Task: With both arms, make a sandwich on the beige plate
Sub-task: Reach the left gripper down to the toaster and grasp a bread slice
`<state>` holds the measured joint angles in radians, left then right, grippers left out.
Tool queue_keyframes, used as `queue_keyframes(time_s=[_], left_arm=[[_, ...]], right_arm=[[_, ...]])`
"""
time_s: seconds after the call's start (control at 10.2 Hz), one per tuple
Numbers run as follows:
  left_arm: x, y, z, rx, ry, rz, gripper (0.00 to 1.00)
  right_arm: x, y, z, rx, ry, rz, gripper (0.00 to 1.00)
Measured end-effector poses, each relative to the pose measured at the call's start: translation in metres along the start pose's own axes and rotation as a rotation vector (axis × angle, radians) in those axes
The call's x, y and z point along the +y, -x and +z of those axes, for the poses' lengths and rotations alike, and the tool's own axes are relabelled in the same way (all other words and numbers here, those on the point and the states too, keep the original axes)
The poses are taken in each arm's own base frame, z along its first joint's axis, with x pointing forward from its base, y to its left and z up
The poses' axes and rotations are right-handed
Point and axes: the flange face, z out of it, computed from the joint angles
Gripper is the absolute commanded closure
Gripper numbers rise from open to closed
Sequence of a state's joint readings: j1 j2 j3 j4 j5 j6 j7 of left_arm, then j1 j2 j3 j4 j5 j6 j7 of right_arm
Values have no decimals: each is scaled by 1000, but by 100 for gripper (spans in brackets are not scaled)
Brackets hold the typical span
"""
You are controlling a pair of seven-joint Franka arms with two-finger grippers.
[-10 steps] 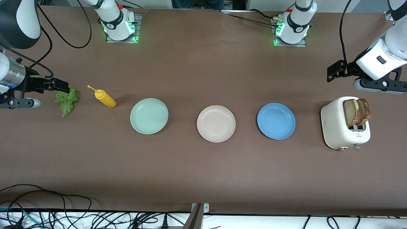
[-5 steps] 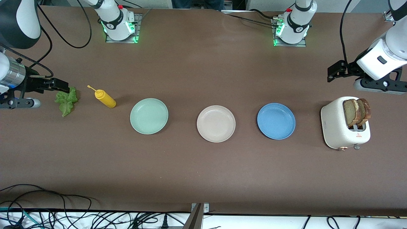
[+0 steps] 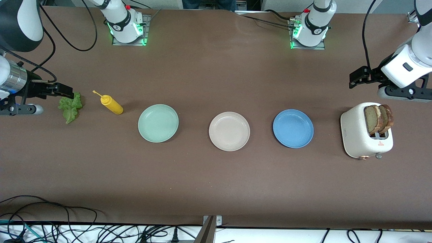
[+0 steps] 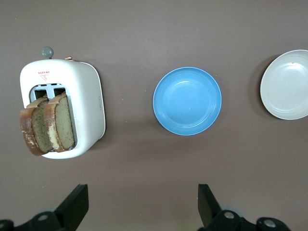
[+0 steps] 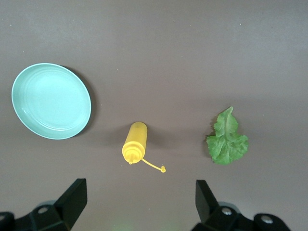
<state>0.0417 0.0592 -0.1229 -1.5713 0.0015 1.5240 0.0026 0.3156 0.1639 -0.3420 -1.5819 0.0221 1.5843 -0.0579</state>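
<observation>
The beige plate (image 3: 229, 131) lies bare mid-table and shows at the edge of the left wrist view (image 4: 287, 85). Two bread slices (image 3: 378, 118) with dark crust stand side by side in the white toaster (image 3: 352, 131) at the left arm's end; the left wrist view shows the slices (image 4: 47, 124) too. A green lettuce leaf (image 3: 70, 106) lies flat at the right arm's end, and the leaf (image 5: 227, 139) shows from the right wrist. My left gripper (image 3: 358, 77) (image 4: 143, 202) hangs open and empty over bare table by the toaster. My right gripper (image 3: 65, 91) (image 5: 141, 199) hangs open and empty over the table beside the leaf.
A yellow squeeze bottle (image 3: 111, 104) (image 5: 135, 142) lies on its side between the leaf and a mint green plate (image 3: 158, 123) (image 5: 51, 101). A blue plate (image 3: 293, 128) (image 4: 187, 100) sits between the beige plate and the toaster (image 4: 89, 96). Cables hang along the table's near edge.
The left arm's wrist and gripper have drifted slightly toward the left arm's end of the table. The right arm and everything on the table are unchanged.
</observation>
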Motion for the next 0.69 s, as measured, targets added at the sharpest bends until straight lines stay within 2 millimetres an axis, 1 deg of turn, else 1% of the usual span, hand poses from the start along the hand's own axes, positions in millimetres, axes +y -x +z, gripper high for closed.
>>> queue_keyframes(time_s=[0.29,0.39,0.49,0.69], left_arm=[[-3,-3,5,-9,2,-5,0],[-12,-8,11,-14,5,-20,0],[-27,-15,17,-10,10,-42,0],[-70,-33,33,21,15,-88,0]], right_arm=[[0,0,0,0,0,0,0],[0,0,0,0,0,0,0],[0,0,0,0,0,0,0],[0,0,0,0,0,0,0]])
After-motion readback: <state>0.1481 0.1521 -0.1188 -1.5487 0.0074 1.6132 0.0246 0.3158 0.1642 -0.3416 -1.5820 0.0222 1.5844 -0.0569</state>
